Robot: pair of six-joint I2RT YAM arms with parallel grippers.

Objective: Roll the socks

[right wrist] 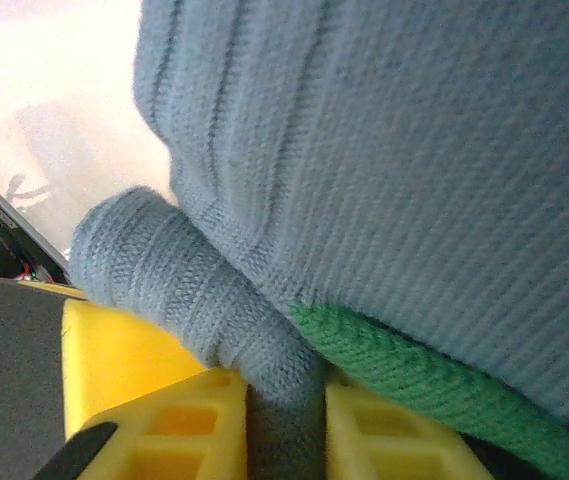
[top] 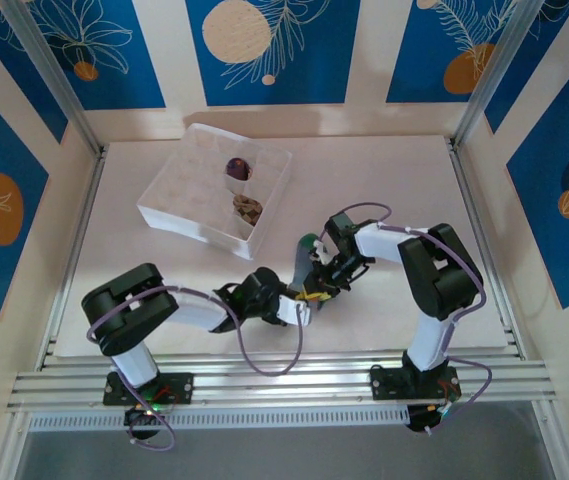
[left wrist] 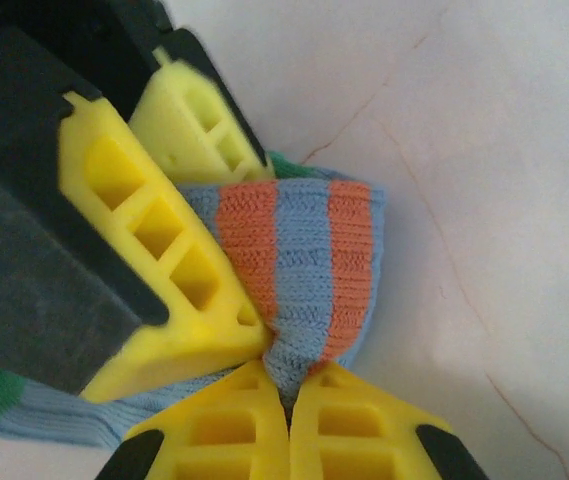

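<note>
Blue panels printed with white leaves wall in a pale tabletop [top: 414, 190]. At eleven o'clock from the meeting arms, a white gridded plastic box [top: 164, 208] holds a purple rolled sock [top: 237, 167] and a brown patterned rolled sock [top: 247, 208]. The third, a blue knitted sock with orange stripes and green trim [left wrist: 304, 260], is held between both pincers near the table's centre. The left gripper [left wrist: 286, 385] is clamped on its pinched edge, and the cloth fans toward twelve o'clock. The right gripper [right wrist: 284, 395] grips a blue fold. The sock's long axis seems to run twelve to six, across the stripes, with both arms equally near. How far it is rolled I cannot tell: the right wrist camera sits too close, and overhead the arms cover most of it.
</note>
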